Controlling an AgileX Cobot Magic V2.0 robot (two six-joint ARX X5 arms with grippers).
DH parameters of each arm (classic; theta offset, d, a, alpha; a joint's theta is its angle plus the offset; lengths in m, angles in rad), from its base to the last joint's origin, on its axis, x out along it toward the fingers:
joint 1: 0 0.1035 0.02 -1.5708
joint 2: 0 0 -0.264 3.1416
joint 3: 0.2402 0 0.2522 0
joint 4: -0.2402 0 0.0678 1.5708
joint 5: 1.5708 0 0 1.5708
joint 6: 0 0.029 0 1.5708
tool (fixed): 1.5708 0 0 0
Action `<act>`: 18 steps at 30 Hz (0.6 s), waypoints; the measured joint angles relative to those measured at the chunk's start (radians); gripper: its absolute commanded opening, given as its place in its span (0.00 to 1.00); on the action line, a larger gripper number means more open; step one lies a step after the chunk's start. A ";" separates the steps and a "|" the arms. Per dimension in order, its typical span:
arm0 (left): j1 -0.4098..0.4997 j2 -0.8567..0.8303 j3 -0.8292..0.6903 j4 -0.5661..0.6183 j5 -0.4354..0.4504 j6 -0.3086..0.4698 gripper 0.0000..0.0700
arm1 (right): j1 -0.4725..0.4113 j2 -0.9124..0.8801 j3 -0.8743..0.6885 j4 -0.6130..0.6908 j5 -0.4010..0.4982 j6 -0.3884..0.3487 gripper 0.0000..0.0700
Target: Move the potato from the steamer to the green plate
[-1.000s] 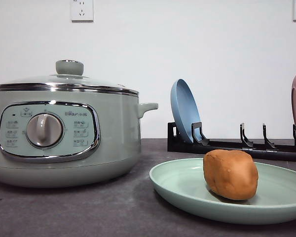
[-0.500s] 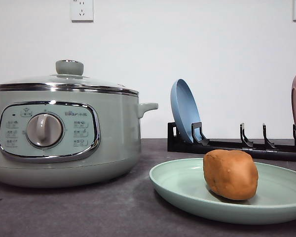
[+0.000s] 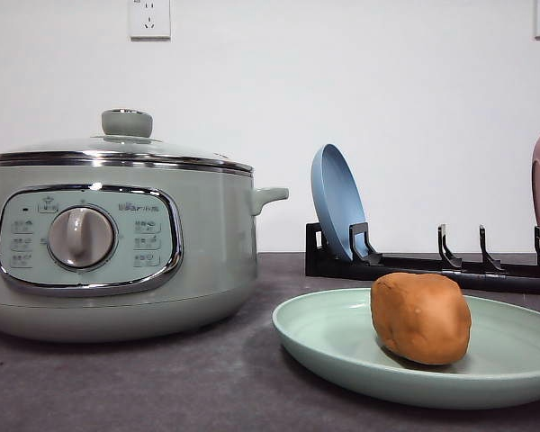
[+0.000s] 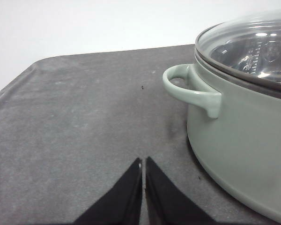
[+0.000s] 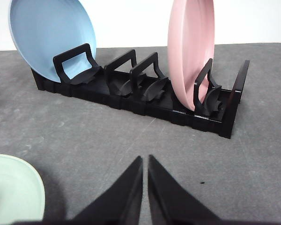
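The orange-brown potato (image 3: 421, 318) rests on the green plate (image 3: 342, 342) at the front right of the table. On the left stands the pale green steamer (image 3: 117, 247) with its glass lid on; its side handle (image 4: 192, 89) and lid also appear in the left wrist view. My left gripper (image 4: 144, 161) is shut and empty, low over the grey table beside the steamer's handle. My right gripper (image 5: 145, 159) is shut and empty too, above the table in front of the dish rack, with the green plate's rim (image 5: 18, 187) off to one side.
A black dish rack (image 5: 145, 96) stands behind the plate. It holds a blue plate (image 5: 51, 35) at one end and a pink plate (image 5: 192, 51) toward the other. Bare grey tabletop (image 4: 75, 122) lies beside the steamer up to the table's edge.
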 measured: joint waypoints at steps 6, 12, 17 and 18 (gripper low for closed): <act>0.000 0.000 0.000 0.000 0.000 0.000 0.01 | 0.000 0.000 0.000 0.000 0.000 0.000 0.01; 0.000 0.000 0.000 0.000 0.000 0.000 0.01 | 0.000 0.000 0.000 0.000 0.000 0.000 0.01; 0.000 0.000 0.000 0.000 0.000 0.000 0.01 | 0.000 0.000 0.000 0.000 0.000 0.000 0.01; 0.000 0.000 0.000 0.000 0.000 0.000 0.01 | 0.000 0.000 0.000 0.000 0.000 0.000 0.01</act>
